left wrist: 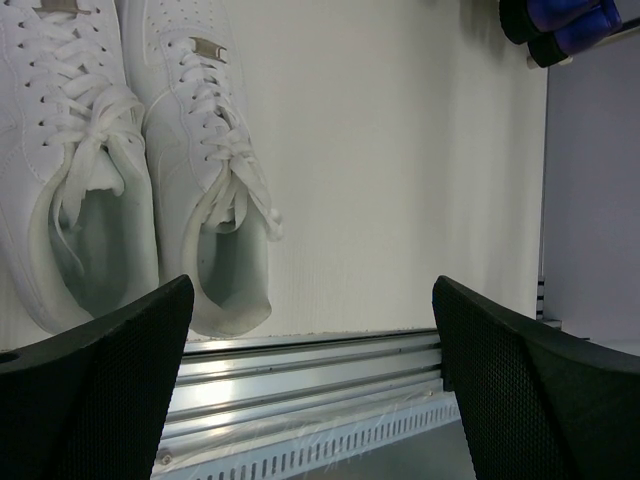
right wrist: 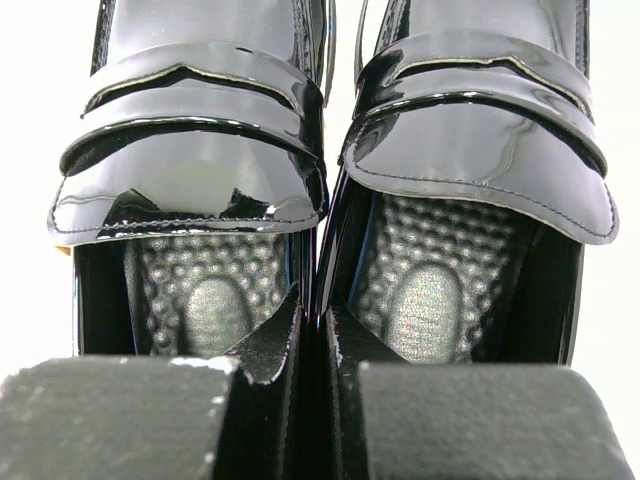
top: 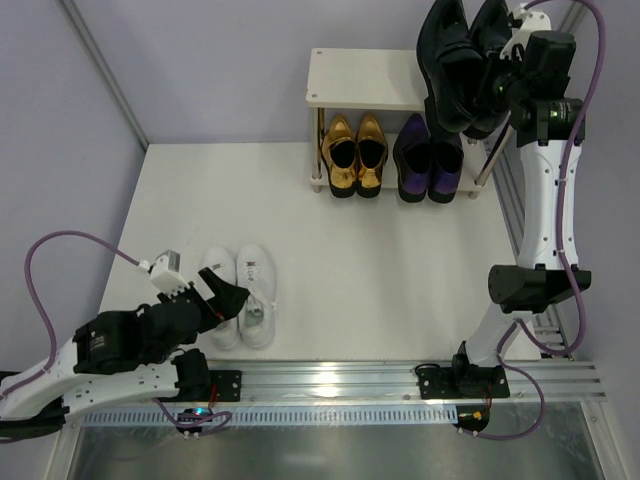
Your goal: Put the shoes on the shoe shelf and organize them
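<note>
While right jaws pinch both black loafers [top: 462, 60], seemingly above shelf [top: 355, 80], left jaws spread wide, empty.

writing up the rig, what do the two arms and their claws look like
The left arm and right arm have white links, black joint housings and a looping purple cable each. The left claw and right claw have broad, dark, textured fingers.

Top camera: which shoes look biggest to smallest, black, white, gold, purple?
1. black loafers, but held up nearer the camera, so unsure
2. white sneakers
3. gold loafers and purple loafers, which look alike
</note>
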Robot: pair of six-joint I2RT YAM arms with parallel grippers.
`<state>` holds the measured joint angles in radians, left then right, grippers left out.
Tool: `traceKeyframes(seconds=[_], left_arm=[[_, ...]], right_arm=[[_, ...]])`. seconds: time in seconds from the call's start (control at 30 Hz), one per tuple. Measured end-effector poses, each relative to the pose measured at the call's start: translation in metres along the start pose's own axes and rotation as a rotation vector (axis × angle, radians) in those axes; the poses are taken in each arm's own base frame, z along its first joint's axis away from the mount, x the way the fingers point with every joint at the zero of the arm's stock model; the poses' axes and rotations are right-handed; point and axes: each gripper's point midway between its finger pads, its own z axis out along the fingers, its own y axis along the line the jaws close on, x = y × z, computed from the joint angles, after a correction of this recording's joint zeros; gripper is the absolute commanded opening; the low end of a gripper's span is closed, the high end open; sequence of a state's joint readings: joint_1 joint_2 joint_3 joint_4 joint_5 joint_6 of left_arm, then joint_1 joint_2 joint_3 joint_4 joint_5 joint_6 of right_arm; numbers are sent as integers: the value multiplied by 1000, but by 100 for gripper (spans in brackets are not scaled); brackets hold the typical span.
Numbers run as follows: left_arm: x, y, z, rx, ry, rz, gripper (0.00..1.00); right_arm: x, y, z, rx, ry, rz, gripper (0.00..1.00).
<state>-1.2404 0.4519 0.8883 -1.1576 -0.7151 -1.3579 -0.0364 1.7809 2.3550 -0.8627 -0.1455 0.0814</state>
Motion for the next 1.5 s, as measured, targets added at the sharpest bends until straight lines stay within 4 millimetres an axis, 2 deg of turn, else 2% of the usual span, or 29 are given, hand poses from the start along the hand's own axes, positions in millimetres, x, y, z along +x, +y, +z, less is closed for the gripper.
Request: traceKeyframes(seconds=[0.27,0.5,0.83,0.9,0.93,0.97,1.0,1.03,1.13,1.2,1.27,1.4,1.43,1.5], left_arm=[[-4,3,-2,4,-17,-11,100],[-7,5,-3,1,-30,-24,100],[-11,8,-6,10,-44,-48,100],[-12,8,-6,10,-48,-49,100],[-12,9,-6,11,-48,-50,100],[-12,9,-6,11,-48,-51,100],[-13,9,-6,12,-49,-51,100],[-13,9,-6,12,-49,-52,100],[-13,9,-6,11,-49,-51,100],[-13,10,-6,9,-49,-49,100],[-13,10,-6,8,-49,-49,100],[-13,10,-6,8,-49,-49,100],[-13,10,-6,8,-49,-48,100],[-12,10,-6,7,-49,-47,100]], right_arm=[[-13,-11,11,53,-51,-33,4],[4,-19,39,62,-9,-28,4],[1,-20,40,73,-22,-37,5],[1,-20,40,73,-22,-37,20],[1,-20,40,74,-22,-36,24],[-5,-20,41,73,-44,-37,36],[-14,-19,41,72,-79,-37,45],[-23,-19,41,74,-113,-41,49],[-55,-17,34,78,-226,-52,55],[-66,-17,29,81,-263,-54,56],[-71,-16,26,84,-281,-52,57],[-75,-17,24,91,-293,-44,67],[-75,-17,23,92,-295,-41,73],[-78,-16,19,93,-303,-32,78]])
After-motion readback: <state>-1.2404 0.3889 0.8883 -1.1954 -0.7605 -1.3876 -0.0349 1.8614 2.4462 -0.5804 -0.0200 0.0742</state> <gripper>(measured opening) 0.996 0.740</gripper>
